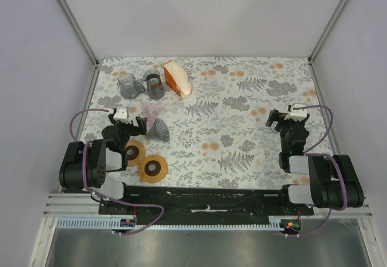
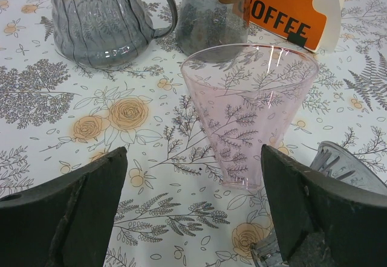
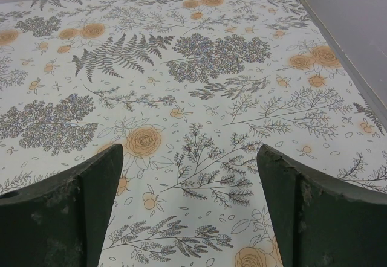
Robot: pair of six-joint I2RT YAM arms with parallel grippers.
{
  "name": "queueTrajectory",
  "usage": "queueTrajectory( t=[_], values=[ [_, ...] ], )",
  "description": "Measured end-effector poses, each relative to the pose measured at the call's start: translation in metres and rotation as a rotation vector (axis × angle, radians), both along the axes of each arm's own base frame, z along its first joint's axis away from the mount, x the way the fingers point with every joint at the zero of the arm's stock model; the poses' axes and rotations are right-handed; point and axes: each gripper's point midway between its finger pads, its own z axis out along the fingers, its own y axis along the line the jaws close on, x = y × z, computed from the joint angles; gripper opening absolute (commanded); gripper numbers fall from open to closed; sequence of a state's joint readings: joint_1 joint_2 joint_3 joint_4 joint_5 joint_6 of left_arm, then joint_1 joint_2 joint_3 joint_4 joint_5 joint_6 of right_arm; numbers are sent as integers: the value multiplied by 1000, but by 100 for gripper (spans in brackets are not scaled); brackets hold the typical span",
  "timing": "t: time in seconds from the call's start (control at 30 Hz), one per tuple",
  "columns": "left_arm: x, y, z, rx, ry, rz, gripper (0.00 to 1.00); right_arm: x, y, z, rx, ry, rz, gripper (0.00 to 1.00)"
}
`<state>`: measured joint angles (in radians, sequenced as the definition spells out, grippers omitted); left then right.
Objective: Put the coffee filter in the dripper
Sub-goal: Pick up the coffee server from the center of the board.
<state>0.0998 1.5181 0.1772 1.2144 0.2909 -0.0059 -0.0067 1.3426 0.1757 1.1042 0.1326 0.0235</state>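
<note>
1. On the left side of the top view, the left pincer [image 1: 128, 123] is spread wide open and holds nothing. It sits low over the flowery surface [image 1: 242, 140].
2. Right in front of it lies the pink dripper [image 2: 248, 110] on its side, wide mouth facing away. The left wrist view shows it big and clear. From the top it is so faint that it is hard to spot.
3. Just right of that, a grey dripper [image 1: 160, 130] lies on its side.
4. Higher up, in the upper left of the top view, is the orange and white coffee filter pack [image 1: 177, 78], well apart from both pincers. A jug [image 1: 129, 84] and a glass pot [image 1: 154, 83] stand to its left. Only the wrist view shows the letters on the pack.
5. I think this is the very first step, as no filter is picked up yet. The next move needs a reach to the pack and a soft pinch on thin paper.
6. On the far right, the right pincer [image 1: 283, 121] is wide open and empty too. Its own view shows only bare surface.
</note>
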Motion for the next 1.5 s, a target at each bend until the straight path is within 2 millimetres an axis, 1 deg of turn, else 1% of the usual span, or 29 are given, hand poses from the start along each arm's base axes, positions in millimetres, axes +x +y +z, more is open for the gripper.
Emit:
queueTrajectory(
  t=[0.23, 0.33, 0.37, 0.43, 0.5, 0.53, 0.63, 0.73, 0.8, 0.87, 0.93, 0.97, 1.03, 1.07, 1.13, 1.17, 1.23, 1.33, 1.5],
  values=[
    [0, -1, 0, 0, 0, -2, 96, 0, 1, 0, -6, 3, 6, 98],
    [0, -1, 1, 0, -2, -6, 97, 1, 6, -3, -23, 41, 43, 98],
    [0, -1, 1, 0, -3, -6, 98, 2, 7, 2, -24, 54, 48, 98],
    [0, -2, 3, 0, -5, -6, 97, 6, 8, 27, -11, 37, 48, 98],
    [-2, -2, 11, 0, -5, -9, 95, 11, 10, 72, 13, -29, 56, 98],
    [-1, -3, 20, 2, -17, -16, 93, 11, 12, 92, 27, -67, 62, 98],
    [3, -13, 58, 25, -76, -87, 88, 4, 25, 160, 98, -164, 114, 97],
    [8, -25, 100, 67, -97, -178, 88, -10, 48, 218, 147, -210, 220, 95],
    [14, -30, 128, 92, -68, -226, 88, -18, 63, 244, 161, -207, 293, 95],
    [19, -32, 157, 115, -14, -261, 88, -26, 76, 258, 171, -184, 353, 95],
    [21, -30, 180, 131, 34, -270, 87, -33, 88, 260, 190, -138, 405, 95],
    [23, -29, 194, 136, 65, -268, 87, -36, 92, 257, 199, -114, 420, 95],
    [28, -24, 210, 142, 118, -249, 86, -40, 98, 243, 221, -50, 442, 95],
    [31, -20, 215, 146, 149, -231, 86, -41, 101, 235, 232, -16, 449, 95],
    [41, -9, 217, 151, 223, -179, 85, -43, 105, 222, 244, 37, 459, 96],
    [48, -3, 216, 155, 251, -154, 84, -43, 107, 215, 247, 62, 463, 96],
    [66, 11, 206, 166, 333, -94, 82, -42, 110, 205, 248, 101, 469, 96],
    [95, 29, 182, 176, 444, -30, 77, -39, 113, 191, 253, 150, 473, 98],
    [152, 66, 140, 133, 585, 74, 71, -25, 120, 161, 268, 251, 485, 98]
  ],
)
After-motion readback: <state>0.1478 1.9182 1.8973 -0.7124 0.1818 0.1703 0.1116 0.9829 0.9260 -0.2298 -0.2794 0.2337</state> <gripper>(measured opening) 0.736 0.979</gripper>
